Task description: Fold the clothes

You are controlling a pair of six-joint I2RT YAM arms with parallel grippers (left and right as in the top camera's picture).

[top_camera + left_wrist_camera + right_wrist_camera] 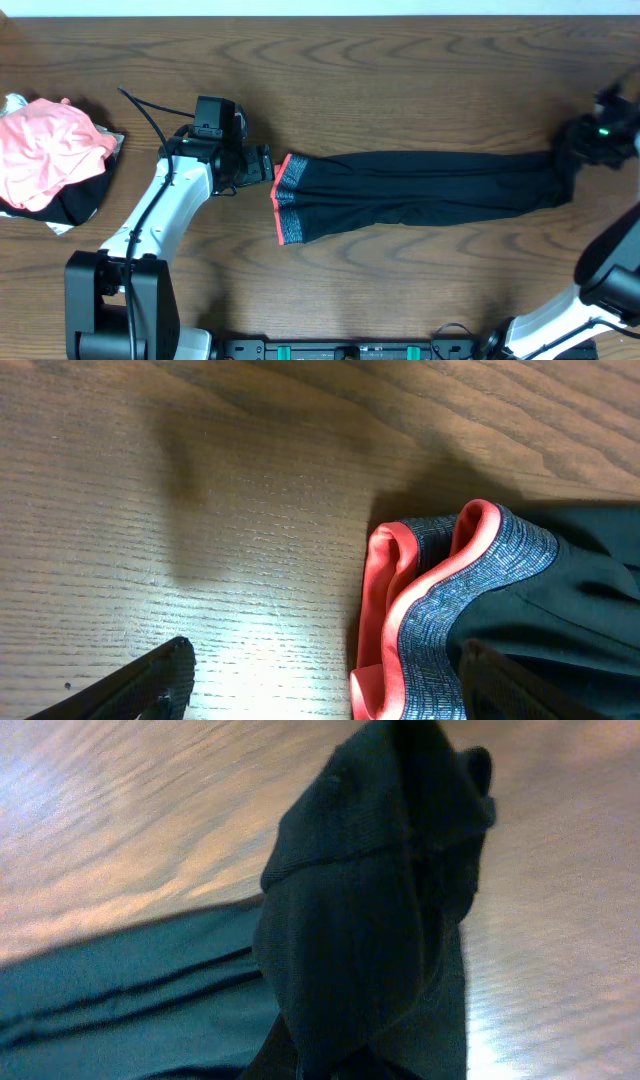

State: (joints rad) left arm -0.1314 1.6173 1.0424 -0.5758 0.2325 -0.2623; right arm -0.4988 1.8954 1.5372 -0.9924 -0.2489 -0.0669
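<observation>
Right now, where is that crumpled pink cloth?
In the overhead view, the crumpled pink cloth lies at the table's far left edge, beyond the left arm, apart from the leggings.

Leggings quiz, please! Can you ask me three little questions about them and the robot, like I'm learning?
1. True or false: the long black stretchy leggings are already folded in half.
2. Pick one. The right end effector is: A, open over bare wood; B, shut on the bunched leg ends; C, out of sight.
3. Fill the gap: the open left end effector is at the heathered grey waistband, which is edged in bright ____.

Key: 1 false, they lie stretched out full length; 2 B; 3 coral-red.
</observation>
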